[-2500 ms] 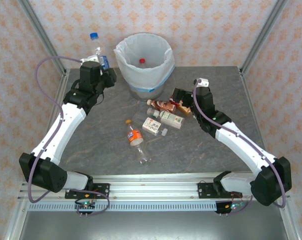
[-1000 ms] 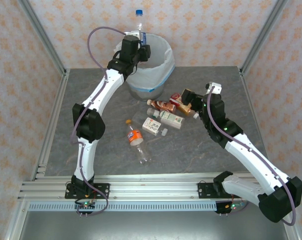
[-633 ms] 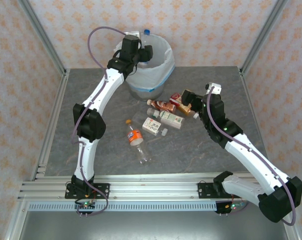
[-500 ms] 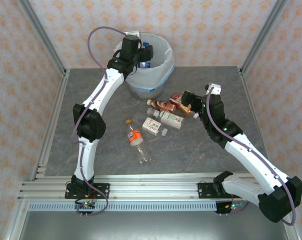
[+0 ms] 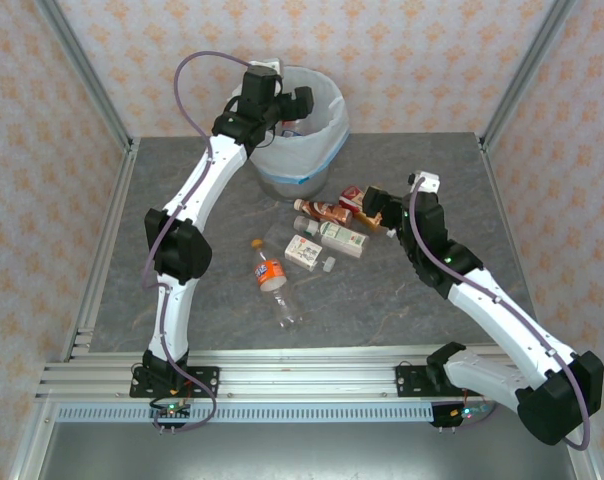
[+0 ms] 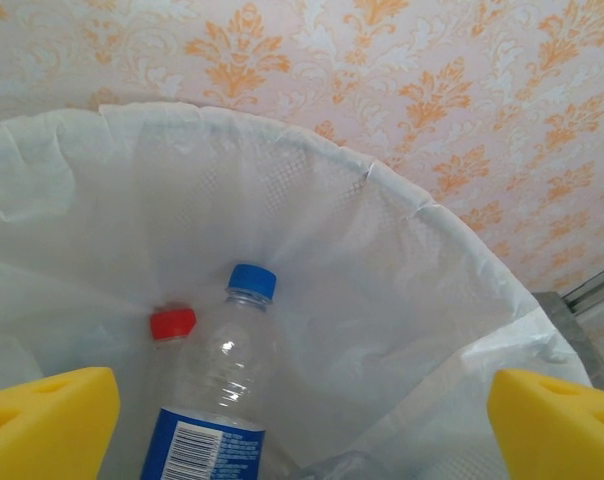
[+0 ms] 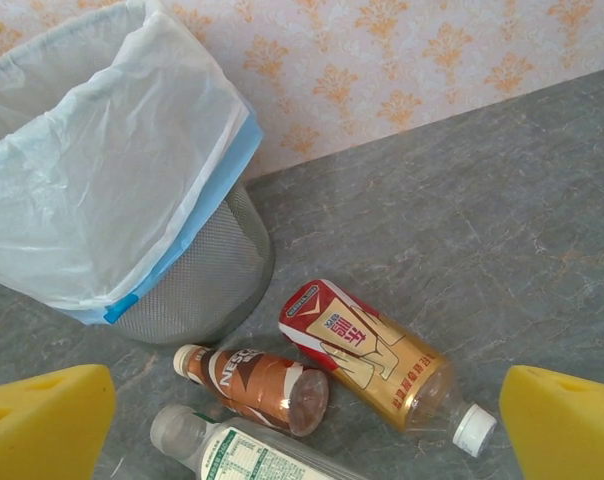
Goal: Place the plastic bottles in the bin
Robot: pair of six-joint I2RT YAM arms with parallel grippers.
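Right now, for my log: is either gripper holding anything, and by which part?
Nothing is held. The left gripper is open over the bin; the right gripper is open too.

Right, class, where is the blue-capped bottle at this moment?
In the left wrist view, the blue-capped bottle sits inside the bin, cap pointing towards the far wall, with a red-capped bottle right beside it.

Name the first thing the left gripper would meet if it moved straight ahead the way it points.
Probably the blue-capped bottle lying in the bin, framed by the open left gripper; depth is unclear.
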